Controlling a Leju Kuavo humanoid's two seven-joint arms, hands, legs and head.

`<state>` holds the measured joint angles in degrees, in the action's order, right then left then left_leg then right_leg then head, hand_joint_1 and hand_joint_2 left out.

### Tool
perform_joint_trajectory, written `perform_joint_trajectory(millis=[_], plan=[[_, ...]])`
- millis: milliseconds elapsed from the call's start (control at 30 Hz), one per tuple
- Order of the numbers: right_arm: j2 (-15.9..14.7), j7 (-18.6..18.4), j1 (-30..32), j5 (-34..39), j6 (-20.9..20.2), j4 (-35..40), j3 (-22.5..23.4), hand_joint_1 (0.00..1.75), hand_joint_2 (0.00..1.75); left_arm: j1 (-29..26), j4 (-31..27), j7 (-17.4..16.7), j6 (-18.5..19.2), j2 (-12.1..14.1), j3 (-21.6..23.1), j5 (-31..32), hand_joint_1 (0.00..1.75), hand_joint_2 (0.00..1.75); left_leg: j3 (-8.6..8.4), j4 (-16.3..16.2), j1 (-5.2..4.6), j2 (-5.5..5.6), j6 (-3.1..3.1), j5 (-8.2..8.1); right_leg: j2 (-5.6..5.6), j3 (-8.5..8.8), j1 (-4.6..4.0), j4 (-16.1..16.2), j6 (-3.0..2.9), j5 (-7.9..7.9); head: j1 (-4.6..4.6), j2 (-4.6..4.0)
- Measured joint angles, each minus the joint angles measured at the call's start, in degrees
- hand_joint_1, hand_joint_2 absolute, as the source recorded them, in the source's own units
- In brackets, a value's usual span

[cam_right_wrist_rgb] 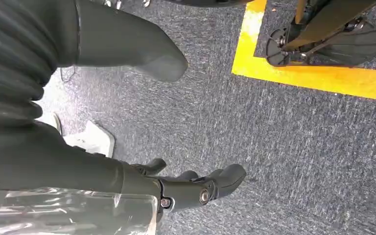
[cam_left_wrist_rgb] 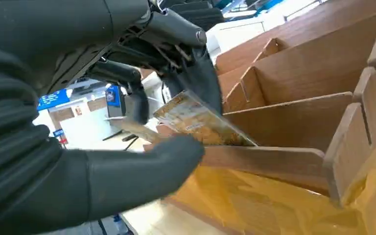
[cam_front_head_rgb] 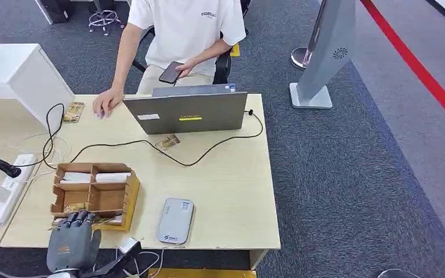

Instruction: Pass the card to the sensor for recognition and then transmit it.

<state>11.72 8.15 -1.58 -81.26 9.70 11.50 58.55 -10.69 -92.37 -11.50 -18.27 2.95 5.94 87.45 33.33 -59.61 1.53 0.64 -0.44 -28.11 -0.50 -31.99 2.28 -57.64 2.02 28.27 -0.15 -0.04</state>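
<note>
Far left on the table (cam_front_head_rgb: 232,191): white power strip (cam_front_head_rgb: 4,188) and loose cables, well apart from the work. Best kept clear of the arm's sweep.

Next right, wooden card box (cam_front_head_rgb: 94,193) with open compartments; white cards in the far cells, a patterned gold card in a near one. Left hand (cam_front_head_rgb: 74,240) at the box's near edge, fingers (cam_left_wrist_rgb: 196,73) reaching down over the rim. Seen from the left wrist: card (cam_left_wrist_rgb: 198,120) tilted up out of a near compartment, pinched between thumb below and dark fingers above. Judged the step in hand: lifting the card clear of the box.

To do it well: draw straight up along the divider, not sideways, so the card's lower edge does not catch on the wooden wall. Keep the pinch firm but on the card's end only, leaving its face bare for reading. Watch for a second card dragged along; cannot tell whether another lies under it.

Just right of the box, grey sensor pad (cam_front_head_rgb: 175,220) flat near the table's front edge. Once free, carry the card low and level to rest over the pad, face flat, then hold a moment.

Farther back, open laptop (cam_front_head_rgb: 186,111) and a seated person (cam_front_head_rgb: 185,35) with a phone, likely the one to receive the card.

Right hand (cam_right_wrist_rgb: 196,188) hanging over the carpet, fingers loosely apart, holding nothing.
</note>
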Motion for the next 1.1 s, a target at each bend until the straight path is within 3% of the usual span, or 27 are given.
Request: perform_joint_trajectory(millis=[400, 833, 900, 967, 1100], plan=[[0.0, 0.3, 0.0, 0.0, 0.0, 0.1, 0.6, 0.00, 1.75, 0.5, 0.0, 0.5, 0.9, -0.1, -0.8, -0.6, 1.75, 1.75, 0.00, 0.0, 0.00, 0.00, 0.00, 0.00, 0.00, 0.01, 0.00, 0.0, 0.00, 0.00, 0.00, 0.00], [0.0, 0.3, 0.0, -0.3, 0.1, 0.2, 1.2, 0.00, 1.75, -0.2, -1.9, 1.0, -0.9, 0.0, -0.9, -0.1, 1.75, 1.75, 0.01, 0.0, 0.00, 0.00, 0.00, 0.00, 0.00, 0.00, 0.00, 0.0, 0.00, 0.00, 0.02, 0.00], [0.0, 0.3, 0.0, -0.3, 0.1, 0.2, 1.3, 0.00, 1.75, -0.2, -4.1, 1.0, 1.7, 0.6, -0.9, -0.3, 1.75, 1.75, 0.01, 0.0, 0.00, 0.00, 0.00, 0.00, 0.00, -0.01, 0.00, 0.0, 0.00, 0.00, 0.02, 0.00], [0.0, 0.1, 0.0, -0.4, 0.1, 0.2, 1.4, 0.00, 1.75, -0.2, -7.0, 0.9, 7.3, 2.4, -0.8, -1.7, 1.75, 1.75, 0.00, 0.0, 0.01, -0.02, 0.00, 0.00, -0.01, -0.02, -0.01, 0.0, 0.00, 0.00, 0.02, 0.00], [0.0, -0.3, 0.1, -1.0, 0.1, 0.3, 1.6, 0.00, 1.75, 0.3, -13.8, 0.9, 14.2, 8.8, -0.8, -4.4, 1.75, 1.75, 0.00, 0.0, 0.07, -0.01, -0.04, 0.03, -0.01, -0.07, -0.06, 0.0, -0.01, 0.00, -0.02, 0.00]])
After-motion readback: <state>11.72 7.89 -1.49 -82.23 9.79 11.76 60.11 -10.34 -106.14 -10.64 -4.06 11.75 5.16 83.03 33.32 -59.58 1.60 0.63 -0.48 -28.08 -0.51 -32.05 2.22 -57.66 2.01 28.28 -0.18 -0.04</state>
